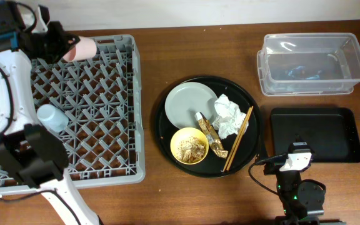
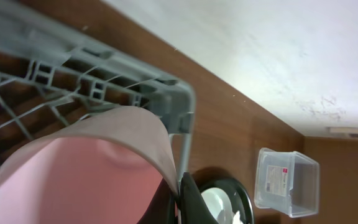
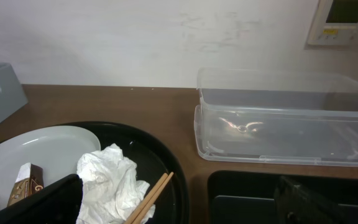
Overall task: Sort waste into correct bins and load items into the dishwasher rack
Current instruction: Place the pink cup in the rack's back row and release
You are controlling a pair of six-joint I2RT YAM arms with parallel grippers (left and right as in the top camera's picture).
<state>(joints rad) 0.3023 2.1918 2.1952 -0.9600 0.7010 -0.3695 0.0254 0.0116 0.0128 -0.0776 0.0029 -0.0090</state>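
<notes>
Left gripper (image 1: pixel 60 44) is clamped on the rim of the pink cup (image 1: pixel 85 47), holding it sideways over the far edge of the rack (image 1: pixel 137 112), likely for placement among the pegs. Right gripper (image 1: pixel 297 157), well right of the rack, waits with jaws apart. Not determinable: cup-to-peg contact. The left fingertips are in view at the bottom edge.

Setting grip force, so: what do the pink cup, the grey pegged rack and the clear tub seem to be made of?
Pink cup: likely matte plastic; thin, smooth, opaque wall.
Large grey pegged rack: moulded plastic, dull; ribbed lattice.
Clear rectangular tub: glossy transparent plastic; table shows through, glints.
</notes>
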